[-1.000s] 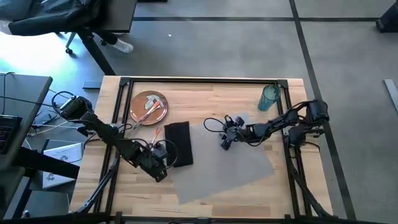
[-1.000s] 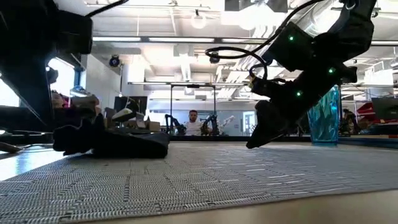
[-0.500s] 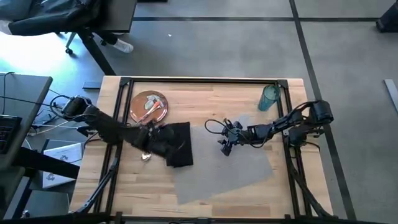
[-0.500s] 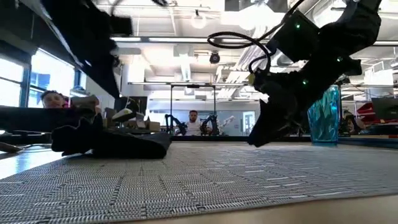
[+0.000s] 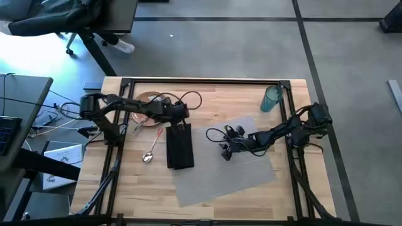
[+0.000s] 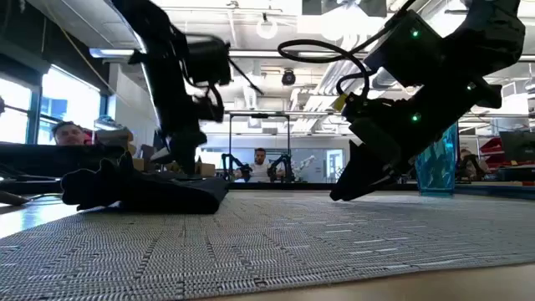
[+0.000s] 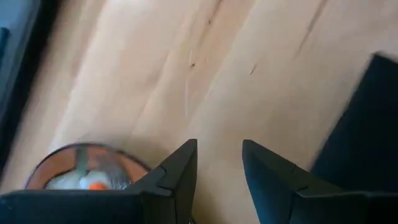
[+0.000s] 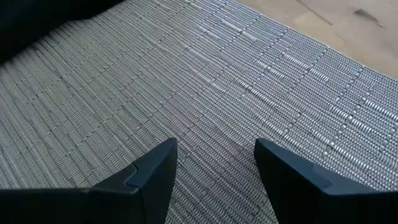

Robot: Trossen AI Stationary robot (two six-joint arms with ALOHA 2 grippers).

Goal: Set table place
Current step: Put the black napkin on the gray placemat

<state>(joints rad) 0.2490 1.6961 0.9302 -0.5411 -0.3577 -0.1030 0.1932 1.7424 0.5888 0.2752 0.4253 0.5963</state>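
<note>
Grey woven placemat (image 5: 223, 166) lay across the middle of the wooden table (image 5: 239, 100), slightly askew, with a black napkin (image 5: 180, 145) folded long along its left edge. A silver spoon (image 5: 149, 154) rested on bare wood just left of the napkin. At the back left stood the orange-brown plate (image 5: 143, 100), partly hidden by the left arm, with orange-handled cutlery (image 7: 93, 184) on it; which piece the wrist view showed could not be told. The teal tumbler (image 5: 272, 98) stood at the back right corner, well apart from the mat.

The left gripper (image 5: 179, 112) hung above the wood between the plate and the far end of the napkin, its fingers (image 7: 180, 168) parted with nothing between them. The right gripper (image 5: 226, 152) hovered low over the mat near its middle, its fingers (image 8: 155, 168) also spread and empty.

By my reading, the mat, napkin and spoon were roughly placed, while the plate, fork, knife and tumbler were not. The left arm seemed poised near the plate, so the step in hand was probably fetching the plate or the cutlery on it. That move would call for lowering the open fingers onto a rim or a handle, closing firmly, and carrying it to the mat without dragging the napkin. The right arm looked best placed for the tumbler.
</note>
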